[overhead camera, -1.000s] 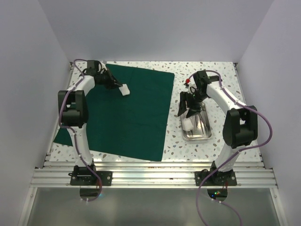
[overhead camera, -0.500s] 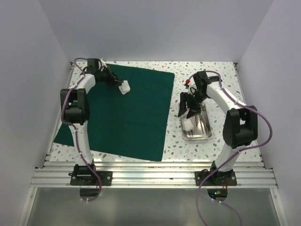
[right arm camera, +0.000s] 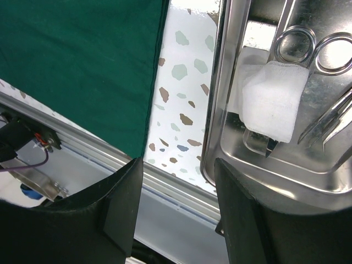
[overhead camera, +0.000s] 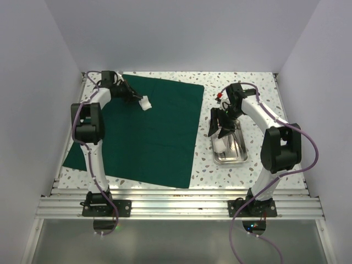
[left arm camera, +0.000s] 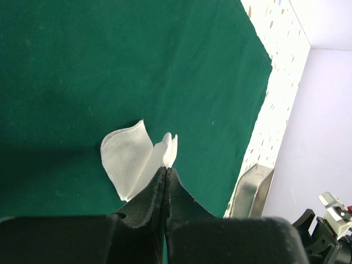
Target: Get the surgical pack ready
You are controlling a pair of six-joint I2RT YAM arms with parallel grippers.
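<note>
The left end effector [left arm camera: 166, 171] is clamped on just a corner of a limp white gauze square [left arm camera: 127, 158] over the matte green drape [overhead camera: 148, 137], spread flat on the speckled counter [overhead camera: 202, 168]; so thin a grip could let it slip. The right end effector [right arm camera: 177, 165] hovers, fingers apart, over the rim of the shiny steel tray [right arm camera: 219, 110] holding folded gauze [right arm camera: 272, 102] and scissors [right arm camera: 308, 49]; a careless descent could knock it.

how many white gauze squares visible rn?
2. One gauze pinched by the left gripper's fingers over the dark green cloth drape; other gauze in the rectangular steel tray. More may be hidden.
</note>
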